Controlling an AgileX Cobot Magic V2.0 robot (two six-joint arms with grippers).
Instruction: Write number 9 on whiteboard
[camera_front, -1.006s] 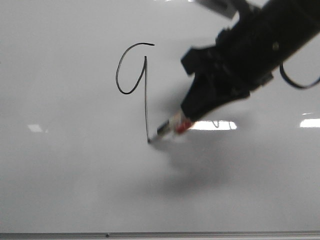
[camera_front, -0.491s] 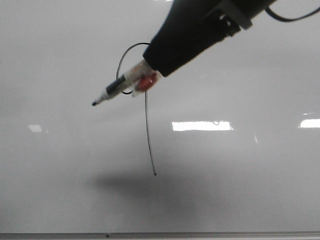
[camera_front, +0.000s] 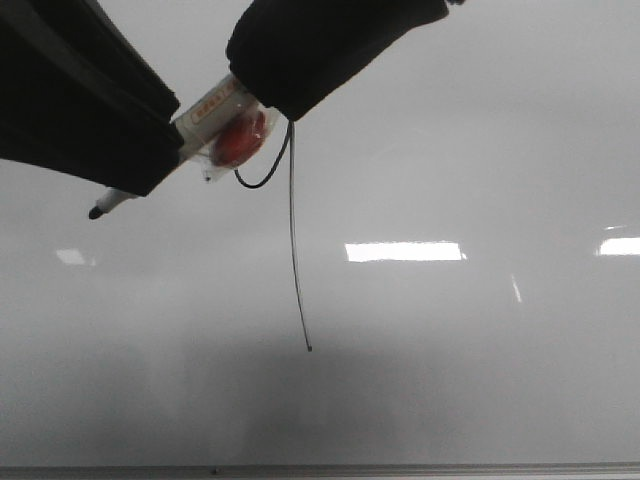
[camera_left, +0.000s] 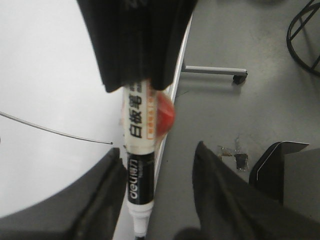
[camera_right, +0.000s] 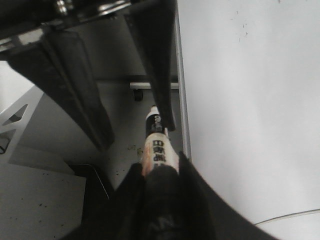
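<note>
The whiteboard (camera_front: 450, 150) fills the front view. The number 9 (camera_front: 293, 240) is drawn on it; its long tail and the bottom of its loop show, the rest is hidden behind my right gripper (camera_front: 262, 105). That gripper is shut on a white and black marker (camera_front: 210, 115) with a red blob on it, held off the board with its tip (camera_front: 95, 212) to the left. My left gripper (camera_front: 150, 165) is open around the marker's tip end; in the left wrist view its fingers (camera_left: 112, 175) stand apart, with the marker (camera_left: 137, 135) close to one.
White light reflections (camera_front: 403, 251) lie on the board. A thin grey edge strip (camera_front: 320, 469) runs along the near side. Beyond the edge, the wrist views show grey floor, a caster leg (camera_left: 215, 71) and a dark box (camera_left: 285, 170).
The tail of the 9 was drawn down to its end. My right gripper then lifted the marker up and to the left, off the board. My left gripper came in from the left around the marker's tip end.
</note>
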